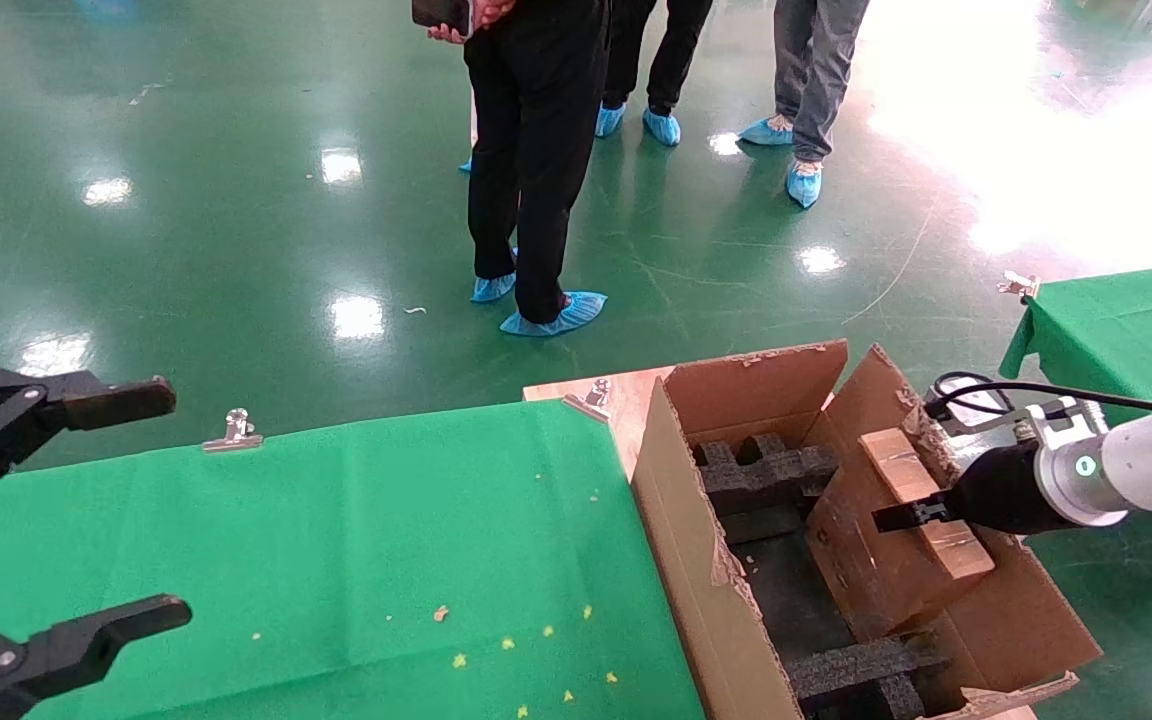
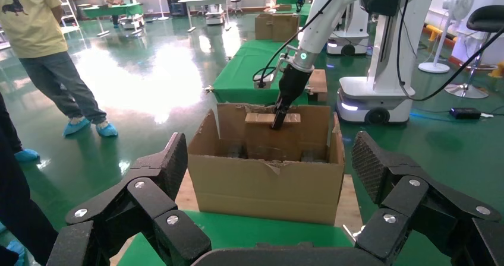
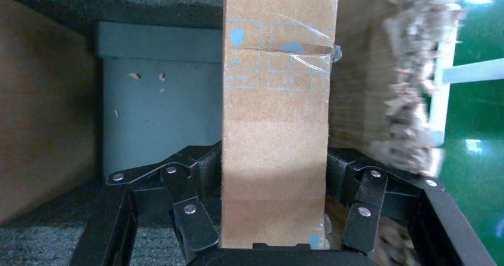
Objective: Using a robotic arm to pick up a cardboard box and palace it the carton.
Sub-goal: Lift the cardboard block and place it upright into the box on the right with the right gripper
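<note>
Brown cardboard box (image 1: 901, 535) stands on edge, tilted, inside the carton (image 1: 681, 530), its lower part below the rim and its top narrow face (image 3: 274, 117) above it. It sits toward the carton's right side, close to the ragged right flap (image 1: 921, 430); black foam blocks (image 1: 766, 470) lie beyond it and nearer me along the carton floor.

Step in hand, as I judge it: lowering and releasing. To do it well I should bring the box down squarely into the gap between the foam blocks, level out the tilt so no corner catches on foam or on the torn flap, and part the fingers only once the box rests on something. Then withdraw straight up so the fingers do not drag it back out.

My right end effector (image 1: 921, 515), on the white robotic arm (image 1: 1136, 465), is clamped on the box: the wrist camera shows one finger (image 3: 190, 189) pressed against each broad face, closed just to the box's thickness.

My left end effector (image 1: 86, 510) hangs spread wide over the green table (image 1: 356, 540), holding nothing, well apart from the carton
</note>
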Robot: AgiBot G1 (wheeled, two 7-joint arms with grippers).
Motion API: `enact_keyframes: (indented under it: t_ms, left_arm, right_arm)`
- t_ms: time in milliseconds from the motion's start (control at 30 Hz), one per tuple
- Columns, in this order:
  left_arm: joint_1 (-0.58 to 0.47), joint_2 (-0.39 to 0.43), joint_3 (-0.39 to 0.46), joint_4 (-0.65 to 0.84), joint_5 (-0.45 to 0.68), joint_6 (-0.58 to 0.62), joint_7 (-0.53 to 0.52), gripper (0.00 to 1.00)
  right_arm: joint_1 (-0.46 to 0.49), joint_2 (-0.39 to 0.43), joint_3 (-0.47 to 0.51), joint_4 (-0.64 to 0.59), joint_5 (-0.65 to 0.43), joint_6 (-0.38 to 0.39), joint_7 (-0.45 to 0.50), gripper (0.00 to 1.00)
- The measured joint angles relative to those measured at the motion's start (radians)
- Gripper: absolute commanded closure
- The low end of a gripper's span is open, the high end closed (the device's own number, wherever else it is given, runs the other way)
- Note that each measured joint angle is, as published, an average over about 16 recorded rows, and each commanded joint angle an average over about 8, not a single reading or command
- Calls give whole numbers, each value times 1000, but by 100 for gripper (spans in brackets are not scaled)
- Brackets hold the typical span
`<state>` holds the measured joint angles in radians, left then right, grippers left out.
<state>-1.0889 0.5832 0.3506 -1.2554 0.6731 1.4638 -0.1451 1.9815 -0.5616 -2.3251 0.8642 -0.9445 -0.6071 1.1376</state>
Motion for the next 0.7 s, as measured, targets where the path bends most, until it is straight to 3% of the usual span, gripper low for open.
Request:
enact_keyframes:
  t_ms: [700]
  left_arm:
    - [0,0,0,0,0,0,0,0]
  right_arm:
    - [-164,-102,61,-179,101,-44,-121,100]
